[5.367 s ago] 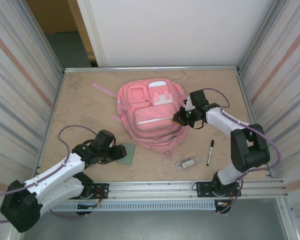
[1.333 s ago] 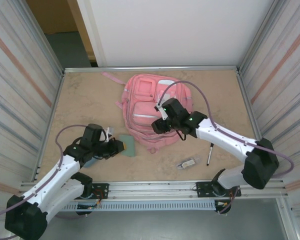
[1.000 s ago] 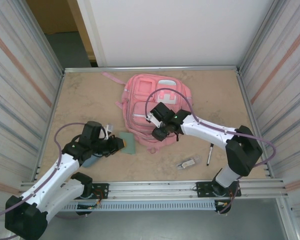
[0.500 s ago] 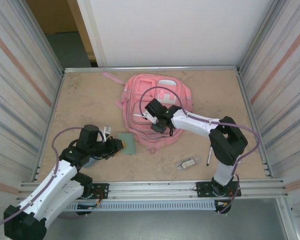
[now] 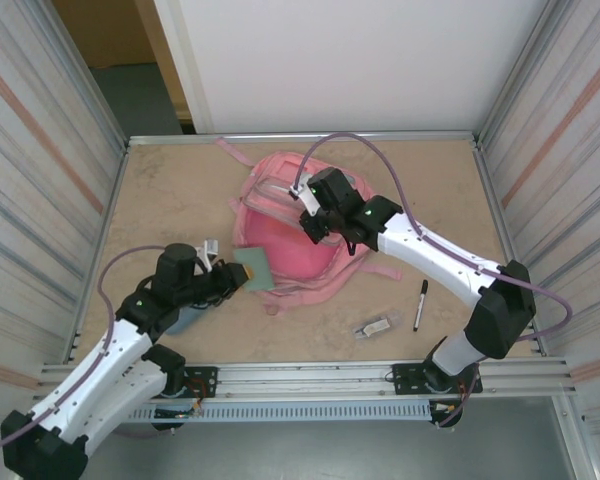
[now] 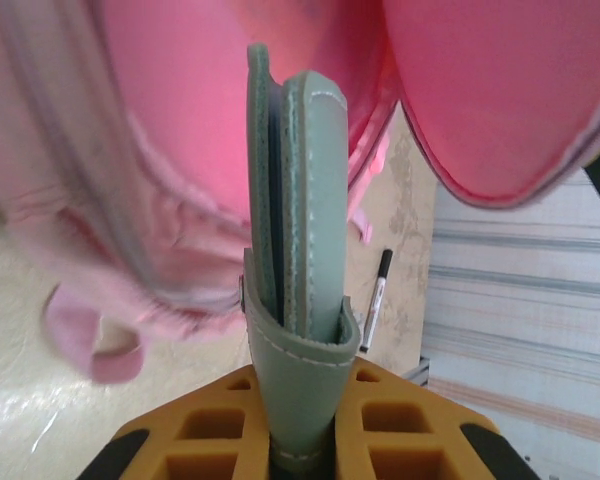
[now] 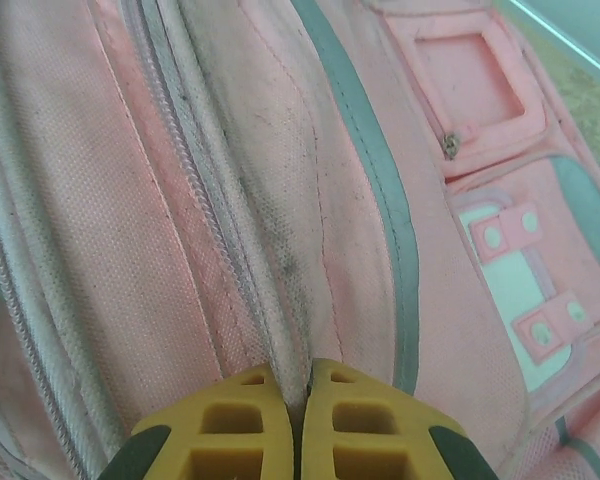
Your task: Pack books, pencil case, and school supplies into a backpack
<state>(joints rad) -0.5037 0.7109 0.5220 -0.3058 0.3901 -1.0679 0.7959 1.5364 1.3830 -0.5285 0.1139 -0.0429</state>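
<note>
The green book (image 6: 315, 200), judged light and stiff, is gripped by one edge in the left claw (image 6: 298, 392), clamped tight on it, at the mouth of the soft backpack (image 5: 290, 250), whose limp flap is pinched open, it seems, by the fully closed right claw (image 7: 302, 395).

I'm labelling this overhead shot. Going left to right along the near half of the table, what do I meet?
Left gripper → sage-green book held in it → clear-and-grey item → black pen.
</note>
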